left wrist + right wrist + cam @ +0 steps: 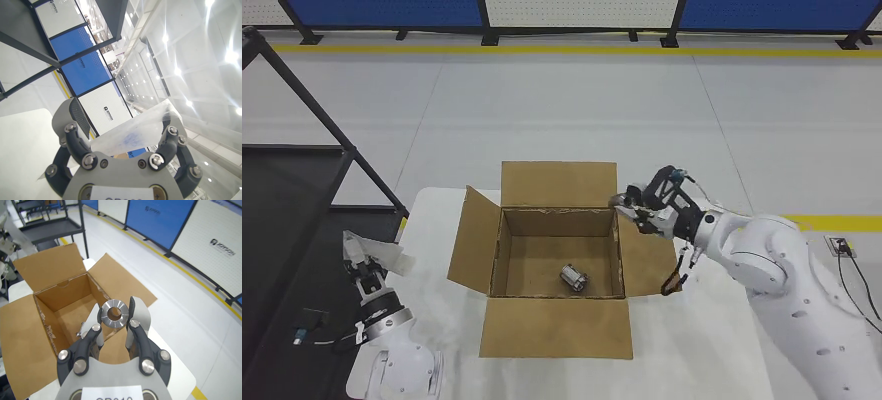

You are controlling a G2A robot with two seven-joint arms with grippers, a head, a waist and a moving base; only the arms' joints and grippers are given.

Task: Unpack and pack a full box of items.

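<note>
Right end effector point(115, 310) pinches a silver metal ring point(123, 308), 2 o'clock of the brown cardboard box point(556, 330). Left end effector point(121, 108), spread, touches a translucent plastic bag point(136, 130).

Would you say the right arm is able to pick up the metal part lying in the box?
Likely not yet: the box is open and the part uncovered, but the right pincer is shut on a metal ring.

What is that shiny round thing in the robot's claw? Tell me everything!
It is a metal ring, silvery and shiny, with a round hole through its middle and faint lines across its flat face. The right gripper pinches its sides, holding it in the air over a flap of the open cardboard box.
</note>
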